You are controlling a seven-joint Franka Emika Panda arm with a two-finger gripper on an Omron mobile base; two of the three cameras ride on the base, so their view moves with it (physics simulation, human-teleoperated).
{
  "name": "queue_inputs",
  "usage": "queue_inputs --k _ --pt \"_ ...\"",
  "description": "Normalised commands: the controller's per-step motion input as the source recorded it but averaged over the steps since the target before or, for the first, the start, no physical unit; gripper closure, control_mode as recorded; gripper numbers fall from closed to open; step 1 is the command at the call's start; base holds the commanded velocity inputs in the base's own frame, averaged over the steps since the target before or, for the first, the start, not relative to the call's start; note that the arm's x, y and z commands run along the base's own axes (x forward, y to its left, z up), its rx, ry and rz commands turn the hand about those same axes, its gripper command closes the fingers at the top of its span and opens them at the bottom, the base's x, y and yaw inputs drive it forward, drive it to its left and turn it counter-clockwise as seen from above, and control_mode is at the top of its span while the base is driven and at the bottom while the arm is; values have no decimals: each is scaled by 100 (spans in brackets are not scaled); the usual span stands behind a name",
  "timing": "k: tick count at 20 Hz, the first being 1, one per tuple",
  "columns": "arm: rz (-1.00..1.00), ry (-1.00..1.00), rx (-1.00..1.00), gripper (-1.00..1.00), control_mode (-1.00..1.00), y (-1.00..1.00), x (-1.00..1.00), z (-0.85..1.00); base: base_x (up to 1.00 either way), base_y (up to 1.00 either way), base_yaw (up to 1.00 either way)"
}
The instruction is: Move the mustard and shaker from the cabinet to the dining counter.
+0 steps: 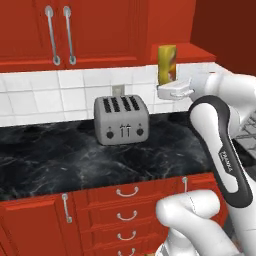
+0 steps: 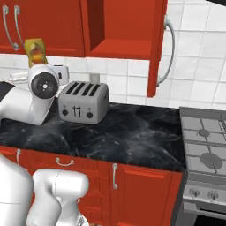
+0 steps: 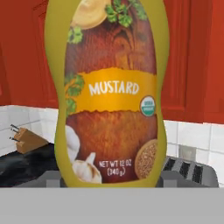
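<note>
Mustard in transit in front of the toaster

You see the hand [image 1: 172, 90] pinching the mustard [image 1: 167, 64] upright in mid-air, clear of the open red cabinet [image 2: 128, 44] and in front of the toaster [image 1: 121, 119], likely lifted high so it clears the counter [image 1: 60, 155] en route to the dining counter.
</note>
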Motion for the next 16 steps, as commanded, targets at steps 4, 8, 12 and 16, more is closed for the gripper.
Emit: queue_inputs --k 4,8,12,16 --pt "0 0 0 100 100 0 0 0 -28 36 82" --pt "0 0 0 100 100 0 0 0 -17 15 99" --pt "0 0 0 100 100 0 0 0 -12 5 100" --pt "0 0 0 100 100 0 0 0 -10 2 100"
